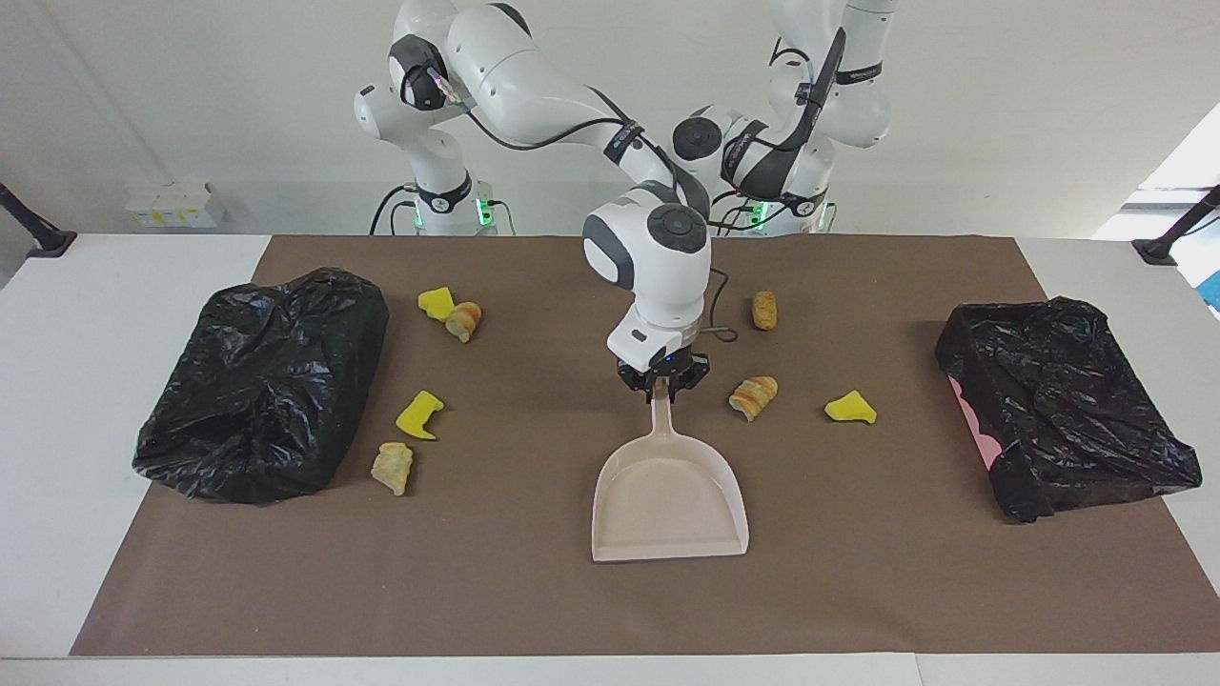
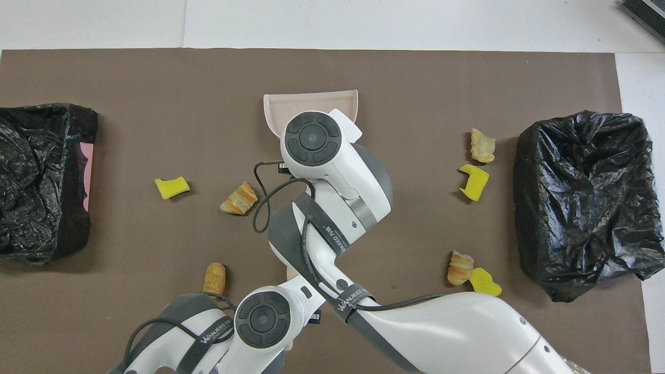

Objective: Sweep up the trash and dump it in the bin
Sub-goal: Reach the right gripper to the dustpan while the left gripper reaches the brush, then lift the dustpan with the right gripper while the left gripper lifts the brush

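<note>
The trash [image 1: 754,395] is seven small chunks scattered on the brown mat [image 1: 534,600]. Three are bright yellow and spongy, four tan and bread-like, and each is far smaller than the dustpan [image 1: 667,495].

In the facing view, two tan chunks and a yellow one lie in the middle band toward the left arm's end. The nearest tan one sits just beside the dustpan handle without touching it. The other four lie in two yellow-and-tan pairs close to the bin [image 1: 262,381] at the right arm's end, the upper pair touching or nearly so.

The beige dustpan is at frame centre, its handle pointing up the frame and its wide mouth toward the lower edge. The right gripper [image 1: 662,381] pinches the top of the handle. I cannot tell whether the pan's lip rests on the mat or hangs just above it.

The left gripper is mostly closed, tucked under its own wrist [image 2: 262,319] at the bottom of the overhead view. What it grips, if anything, is hidden.

A second bin [image 1: 1063,400], showing pink at its rim, sits at the left arm's end. Both bins overlap the mat's side edges onto the white table [image 1: 67,429]. The whole lower band of the facing view is bare mat, as are wide strips on either side of the pan.
</note>
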`<action>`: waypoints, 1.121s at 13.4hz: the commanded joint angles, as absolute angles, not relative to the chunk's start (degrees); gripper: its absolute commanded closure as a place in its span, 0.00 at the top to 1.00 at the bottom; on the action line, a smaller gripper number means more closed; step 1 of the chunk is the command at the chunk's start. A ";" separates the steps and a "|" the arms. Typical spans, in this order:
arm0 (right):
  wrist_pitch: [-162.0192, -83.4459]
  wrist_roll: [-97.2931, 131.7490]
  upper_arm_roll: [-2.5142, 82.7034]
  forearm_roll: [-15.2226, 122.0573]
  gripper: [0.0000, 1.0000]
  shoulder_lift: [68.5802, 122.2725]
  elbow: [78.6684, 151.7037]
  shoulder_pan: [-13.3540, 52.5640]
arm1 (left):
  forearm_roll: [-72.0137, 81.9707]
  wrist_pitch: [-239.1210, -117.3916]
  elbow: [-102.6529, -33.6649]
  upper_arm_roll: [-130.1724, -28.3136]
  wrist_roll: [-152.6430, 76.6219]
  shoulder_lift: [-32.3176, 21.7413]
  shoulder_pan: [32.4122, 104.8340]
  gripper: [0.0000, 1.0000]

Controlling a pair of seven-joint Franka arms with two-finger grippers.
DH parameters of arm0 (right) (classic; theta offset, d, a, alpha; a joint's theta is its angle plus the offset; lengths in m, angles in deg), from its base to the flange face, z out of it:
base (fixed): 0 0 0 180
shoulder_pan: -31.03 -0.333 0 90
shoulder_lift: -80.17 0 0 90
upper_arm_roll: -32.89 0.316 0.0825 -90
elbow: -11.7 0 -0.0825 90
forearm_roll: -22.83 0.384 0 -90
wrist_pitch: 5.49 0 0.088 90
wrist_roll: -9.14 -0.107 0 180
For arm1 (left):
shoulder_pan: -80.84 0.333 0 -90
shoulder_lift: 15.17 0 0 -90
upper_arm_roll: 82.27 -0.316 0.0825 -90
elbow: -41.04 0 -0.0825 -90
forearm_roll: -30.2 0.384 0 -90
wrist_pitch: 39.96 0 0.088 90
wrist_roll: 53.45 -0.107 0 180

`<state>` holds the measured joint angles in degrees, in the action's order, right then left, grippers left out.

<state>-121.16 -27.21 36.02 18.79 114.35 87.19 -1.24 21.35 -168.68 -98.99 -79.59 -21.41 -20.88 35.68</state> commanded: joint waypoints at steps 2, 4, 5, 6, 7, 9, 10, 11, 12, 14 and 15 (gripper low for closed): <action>-119.66 -19.62 36.50 18.70 0.00 110.42 89.47 0.53 | 22.99 -166.96 -97.66 -79.46 -22.08 -20.89 39.18 0.00; -119.66 -14.79 36.50 18.61 0.00 107.70 92.19 2.20 | 25.09 -165.48 -95.03 -79.55 -22.16 -21.32 40.40 0.00; -119.66 -11.46 36.50 18.70 0.00 106.55 93.25 2.90 | 28.06 -163.21 -93.88 -79.55 -22.16 -21.67 40.93 0.00; -119.57 -8.64 36.58 18.70 0.00 105.58 94.30 3.77 | 30.01 -160.83 -93.18 -79.63 -22.25 -22.46 41.37 0.00; -119.48 -5.74 36.59 18.70 0.00 104.96 95.01 4.31 | 30.11 -158.72 -91.43 -79.55 -22.34 -23.08 43.81 0.00; -119.48 2.51 36.50 18.70 0.00 103.30 97.12 5.36 | 30.12 -154.06 -88.61 -79.63 -25.75 -23.44 46.29 0.00; -119.39 7.42 36.50 18.61 0.00 102.16 98.69 5.89 | 30.12 -153.52 -88.25 -79.63 -27.16 -23.61 49.17 0.00; -119.04 12.69 36.50 18.70 0.00 101.10 100.19 5.89 | 30.12 -153.43 -87.46 -79.63 -28.48 -23.61 52.77 0.00; -118.34 17.01 36.50 18.61 0.00 100.13 101.42 6.15 | 30.12 -152.91 -86.15 -79.63 -28.75 -23.35 55.06 0.00; -116.94 25.88 36.50 18.61 0.00 98.81 102.92 6.51 | 30.20 -153.77 -85.70 -79.63 -34.43 -22.56 60.51 0.00; -115.89 30.97 36.50 18.61 0.00 98.37 103.80 6.42 | 30.20 -153.95 -85.70 -79.63 -40.30 -21.95 64.10 0.00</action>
